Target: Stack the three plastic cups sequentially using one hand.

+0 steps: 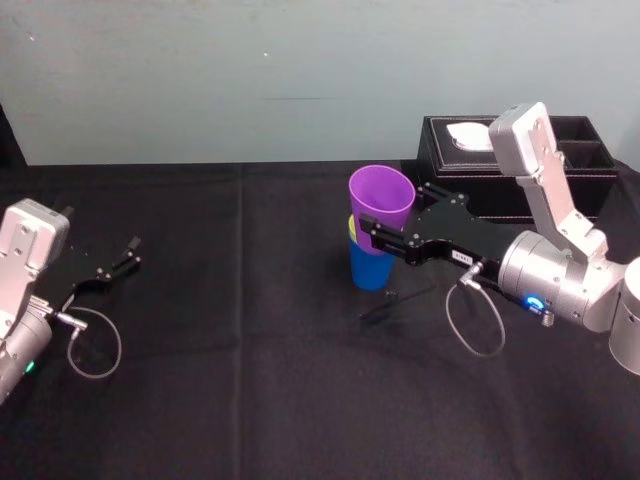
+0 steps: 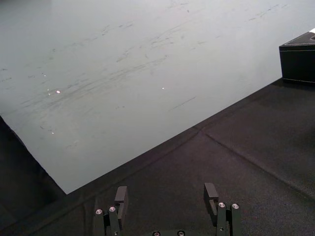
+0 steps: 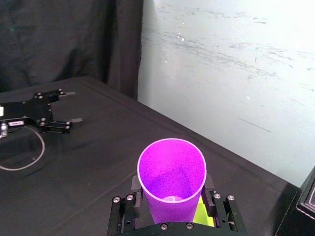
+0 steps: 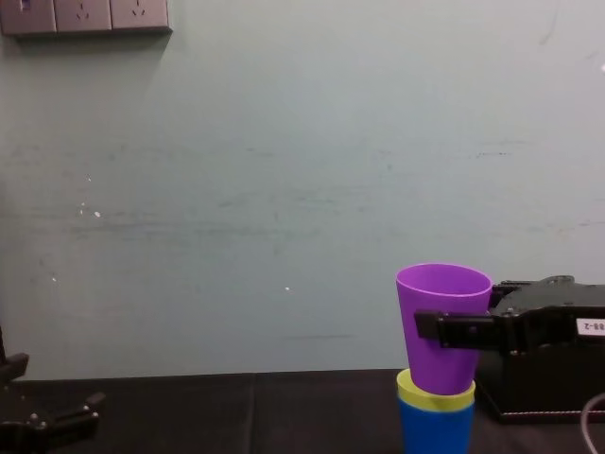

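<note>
Purple cup [image 1: 382,195] sits uppermost, held just above the yellow-green cup [image 1: 352,228], which sits in the blue cup [image 1: 370,268]; the stack stands upright on the black cloth of the table [image 1: 250,350], right of centre and just in front of the black tissue box [image 1: 590,175]. Chest view: purple cup [image 4: 442,322] rides high, its wall above the yellow-green rim [image 4: 435,395], with blue [image 4: 435,430] at the base. Right gripper [image 1: 385,225] reaches in from the right at mid-height of the purple cup, slim black fingers one on each side and drawn in against its wall, holding it. From the right wrist, the purple cup's mouth [image 3: 171,177] shows between the fingers, a sliver of yellow-green [image 3: 204,216] below. Left gripper [image 1: 130,252] lies low at the far left of the table, well apart from the stack, fingers spread wide and holding nothing.
</note>
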